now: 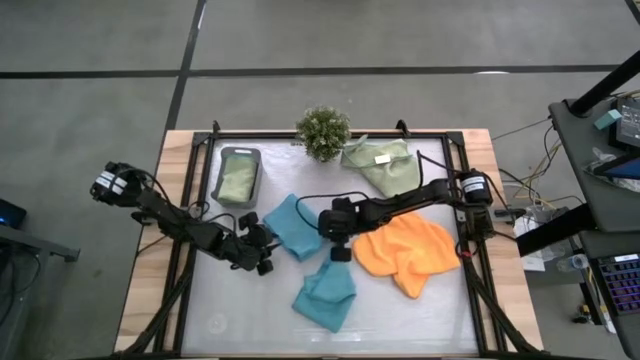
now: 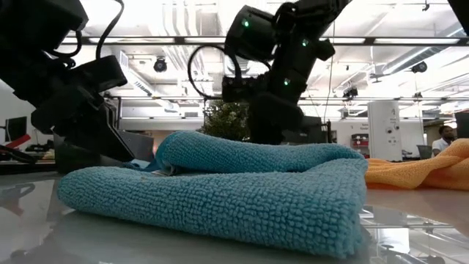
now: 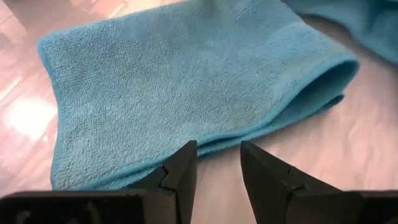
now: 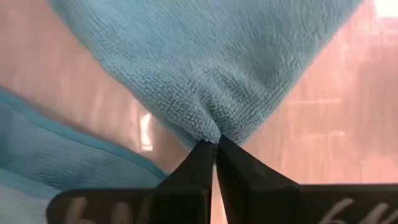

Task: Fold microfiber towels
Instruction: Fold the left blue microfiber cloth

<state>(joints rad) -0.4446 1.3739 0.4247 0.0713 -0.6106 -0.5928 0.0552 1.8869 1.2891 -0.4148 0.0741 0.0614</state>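
Observation:
A teal towel [image 1: 293,228] lies folded on the table's middle, and my right gripper [image 1: 337,247] is shut on its near right corner. My left gripper [image 3: 217,149] stands open just short of that towel's near left edge [image 3: 205,146], with nothing between its fingers. A second teal towel [image 1: 325,295] lies in a loose heap nearer the front edge. An orange towel [image 1: 405,255] lies crumpled to the right. A pale green towel [image 1: 385,165] with a white tag lies at the far right. My right gripper pinches the teal towel's corner [image 4: 208,127] between its two fingertips, where the cloth puckers; whether one layer or several, I cannot tell. The fingers slant down from the table's right side. The rest of the towel lies on the table beyond them.
A dark grey tray [image 1: 221,172] holding a folded pale green cloth stands at the far left. A small bushy plant [image 1: 323,132] stands at the far edge. Bare table shows along the near edge, left of the second teal towel.

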